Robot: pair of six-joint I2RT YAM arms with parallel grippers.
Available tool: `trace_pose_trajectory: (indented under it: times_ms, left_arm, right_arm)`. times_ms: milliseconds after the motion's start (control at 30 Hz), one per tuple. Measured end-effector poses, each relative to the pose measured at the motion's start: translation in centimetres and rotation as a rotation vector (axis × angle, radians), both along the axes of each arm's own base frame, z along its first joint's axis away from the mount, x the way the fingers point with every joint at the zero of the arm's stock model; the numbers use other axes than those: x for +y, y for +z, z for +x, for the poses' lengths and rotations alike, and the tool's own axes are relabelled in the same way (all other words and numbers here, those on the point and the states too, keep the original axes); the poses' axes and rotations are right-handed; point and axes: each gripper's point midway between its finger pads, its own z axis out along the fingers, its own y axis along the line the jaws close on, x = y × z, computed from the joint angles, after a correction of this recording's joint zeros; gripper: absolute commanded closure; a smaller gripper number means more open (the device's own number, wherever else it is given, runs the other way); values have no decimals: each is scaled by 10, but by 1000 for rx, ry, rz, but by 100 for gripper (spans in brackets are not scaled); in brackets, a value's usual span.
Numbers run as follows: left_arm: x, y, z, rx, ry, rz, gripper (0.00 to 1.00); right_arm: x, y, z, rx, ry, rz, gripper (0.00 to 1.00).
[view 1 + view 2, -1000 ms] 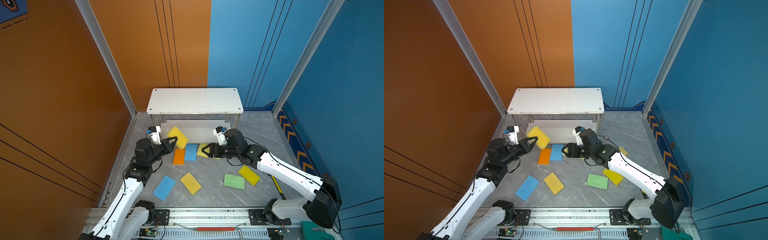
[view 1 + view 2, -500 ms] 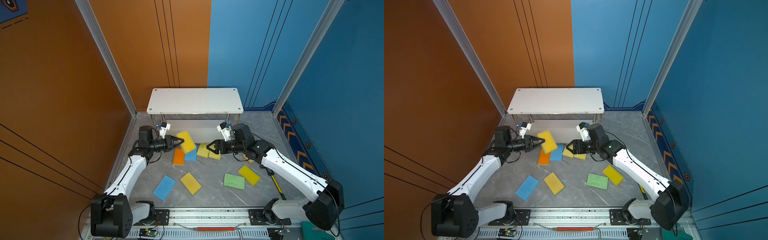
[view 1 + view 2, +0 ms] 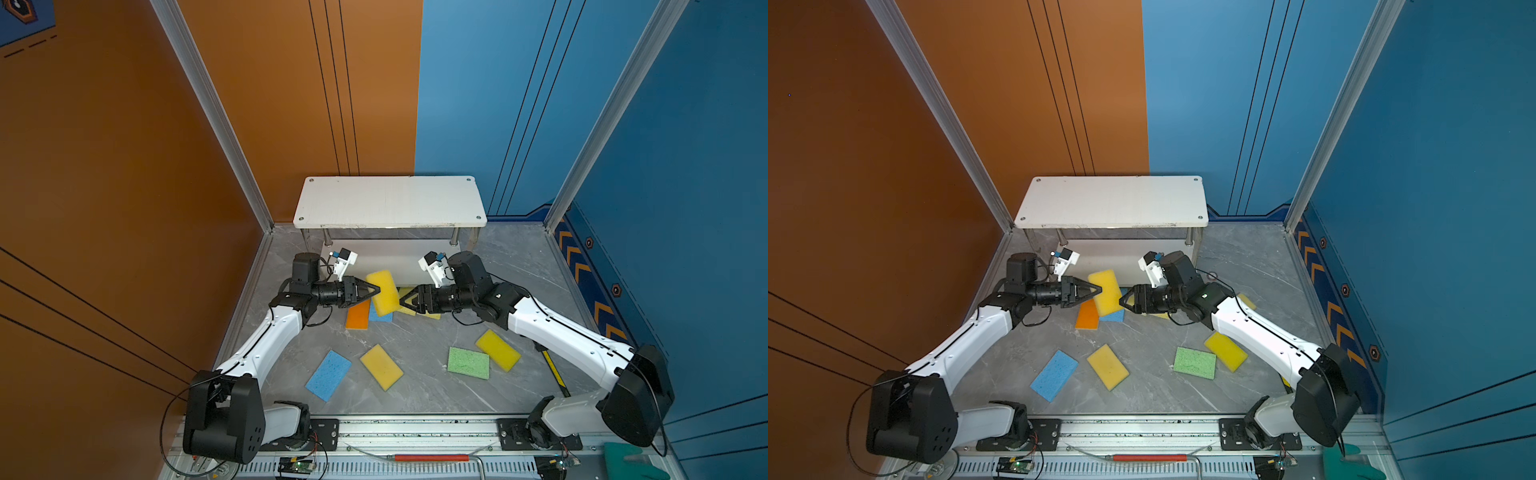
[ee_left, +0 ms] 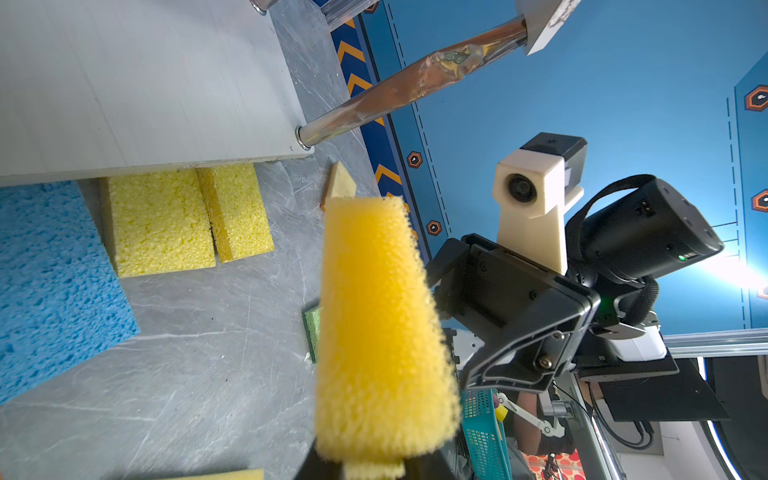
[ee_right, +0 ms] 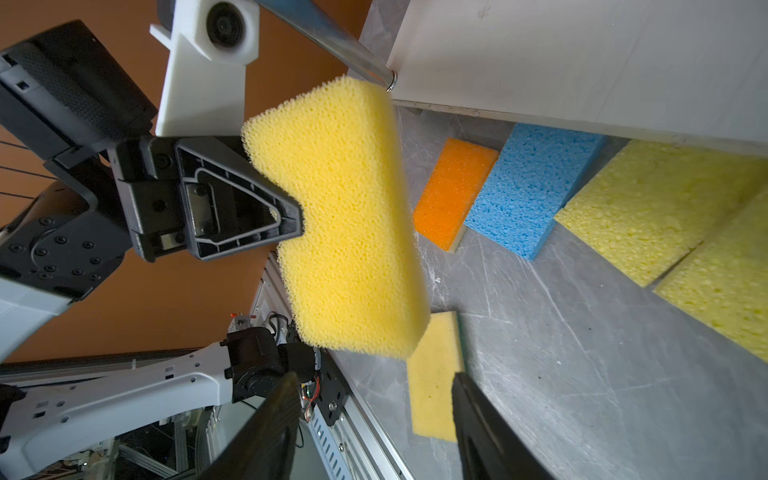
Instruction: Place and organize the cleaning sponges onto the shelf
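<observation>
My left gripper (image 3: pixel 376 289) is shut on a yellow sponge (image 3: pixel 384 291), held on edge in the air in front of the shelf (image 3: pixel 390 201). The left wrist view shows that sponge (image 4: pixel 374 332) pinched at its near end. My right gripper (image 3: pixel 402 300) faces it from the other side, open, its fingertips just short of the sponge's (image 5: pixel 345 224) free end. On the floor lie an orange sponge (image 3: pixel 358 314), two blue ones (image 3: pixel 329 375) (image 5: pixel 536 187), a green one (image 3: pixel 468 363) and several yellow ones (image 3: pixel 381 367) (image 3: pixel 498 350) (image 4: pixel 158 224).
The shelf's lower board (image 3: pixel 386 257) and metal posts (image 4: pixel 415 79) stand right behind both grippers. A yellow-handled tool (image 3: pixel 555 374) lies under the right arm. Orange and blue walls close in the floor on three sides.
The left gripper has carried the yellow sponge rightward to the middle. The right gripper has stayed about where it was and its jaws have narrowed a little.
</observation>
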Motion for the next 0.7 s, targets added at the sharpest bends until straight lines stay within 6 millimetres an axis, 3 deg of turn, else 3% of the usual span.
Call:
trace_pose_trajectory:
  times_ms: [200,433,700]
  left_arm:
    - [0,2,-1,-8,-3,-4,82]
    - [0,6,-1,-27,-6,-8,82]
    - [-2,7,-4,-29,-18,-13,82]
  right_arm:
    - [15,-10,-8,32,29,0,47]
    - [17,-8,-6,33,18,16,48]
    - [14,-23,4,60,-33,-12,48]
